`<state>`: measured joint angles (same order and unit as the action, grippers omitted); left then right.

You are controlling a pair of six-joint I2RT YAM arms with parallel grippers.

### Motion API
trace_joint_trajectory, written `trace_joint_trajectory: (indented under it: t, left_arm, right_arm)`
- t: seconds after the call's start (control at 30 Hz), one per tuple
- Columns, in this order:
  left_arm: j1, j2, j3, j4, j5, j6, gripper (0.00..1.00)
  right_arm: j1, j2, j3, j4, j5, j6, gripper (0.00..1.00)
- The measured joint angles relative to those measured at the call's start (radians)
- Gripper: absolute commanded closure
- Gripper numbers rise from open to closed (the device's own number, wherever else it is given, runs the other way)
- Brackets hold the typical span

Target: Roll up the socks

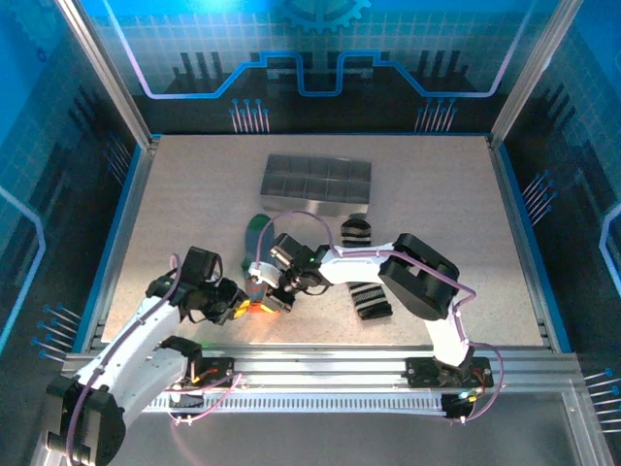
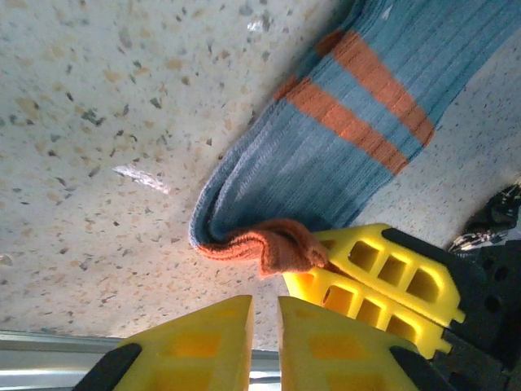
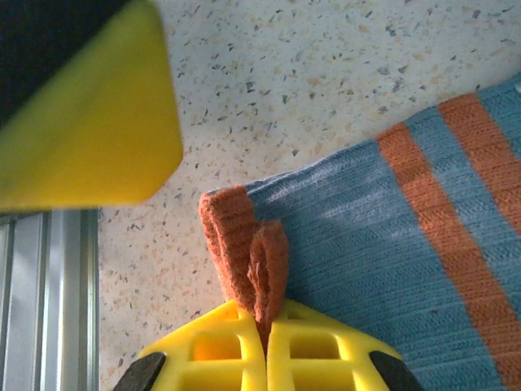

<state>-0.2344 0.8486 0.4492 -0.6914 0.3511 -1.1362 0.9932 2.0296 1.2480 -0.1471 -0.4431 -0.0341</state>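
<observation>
A grey-blue sock (image 1: 255,233) with orange stripes lies flat on the table, its green toe toward the tray; I see its ribbed body up close (image 2: 350,122) (image 3: 383,269). My right gripper (image 3: 267,322) is shut on the sock's orange cuff (image 3: 254,257), which is pinched into a fold (image 2: 273,244). My left gripper (image 2: 264,314) sits just left of that cuff, jaws nearly together with nothing between them. Both grippers meet near the table's front edge, left gripper (image 1: 236,309) and right gripper (image 1: 264,294). A black-and-white striped sock (image 1: 369,299) lies right of them.
A grey compartment tray (image 1: 316,180) stands at the back middle. The far end of the striped sock (image 1: 356,231) lies just in front of it. The aluminium rail (image 1: 320,361) of the table's front edge runs close in front of the grippers (image 3: 49,301).
</observation>
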Motion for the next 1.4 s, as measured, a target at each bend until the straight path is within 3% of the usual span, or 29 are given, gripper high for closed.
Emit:
trace_joint_trajectory:
  t: [0.23,0.47,0.6,0.83,1.07,1.2,1.4]
  left_arm:
    - [0.000,-0.007,-0.074,0.137,0.043,-0.103,0.84]
    - [0.000,0.098,-0.082,0.274,0.047,-0.145,0.87]
    - [0.000,0.187,-0.082,0.306,0.047,-0.143,0.90]
    - [0.002,0.286,-0.056,0.331,0.032,-0.112,0.91]
    - [0.003,0.344,-0.018,0.318,0.021,-0.083,0.91]
    - [0.003,0.350,-0.010,0.306,0.020,-0.069,0.91]
    - [0.004,0.361,0.000,0.292,0.018,-0.062,0.91]
  right_arm:
    - [-0.013,0.045,0.054,-0.031,-0.030,0.035,1.00]
    - [-0.013,0.059,0.069,-0.037,-0.037,0.061,0.98]
    - [-0.013,0.061,0.069,-0.036,-0.036,0.069,0.90]
    - [-0.011,0.041,0.032,0.007,-0.016,0.045,0.62]
    - [0.016,-0.180,-0.203,0.134,0.160,-0.093,0.39]
    - [0.090,-0.300,-0.304,0.207,0.312,-0.249,0.39]
    - [0.228,-0.267,-0.317,0.283,0.510,-0.467,0.44]
